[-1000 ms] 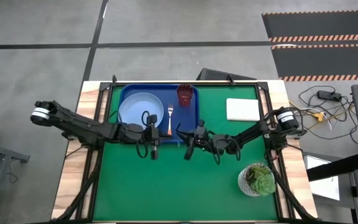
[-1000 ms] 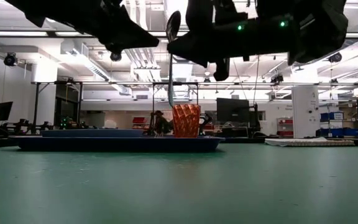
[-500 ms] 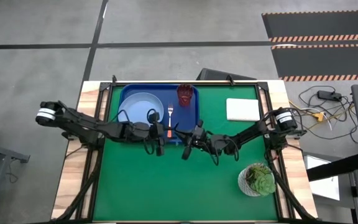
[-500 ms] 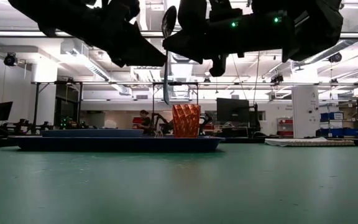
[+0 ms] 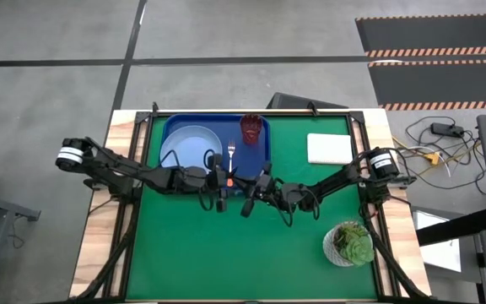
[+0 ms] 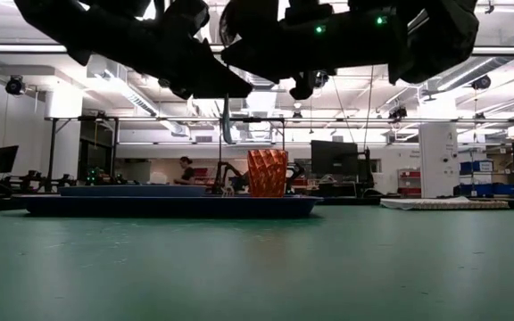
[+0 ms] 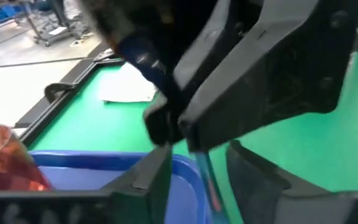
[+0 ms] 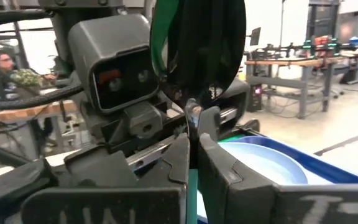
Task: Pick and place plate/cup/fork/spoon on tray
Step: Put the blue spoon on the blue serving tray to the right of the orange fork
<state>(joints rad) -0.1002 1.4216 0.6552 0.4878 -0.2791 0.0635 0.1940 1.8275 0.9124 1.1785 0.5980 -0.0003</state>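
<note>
Right jaws on blue-handled spoon (image 6: 227,125)

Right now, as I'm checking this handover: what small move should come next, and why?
Probably shut the left gripper on the spoon's handle. The right gripper holds the spoon hanging upright in the air at the tray's near edge, and in the left wrist view the light-blue handle lies between the open left fingers, so a grip looks ready before the right one lets go.
</note>
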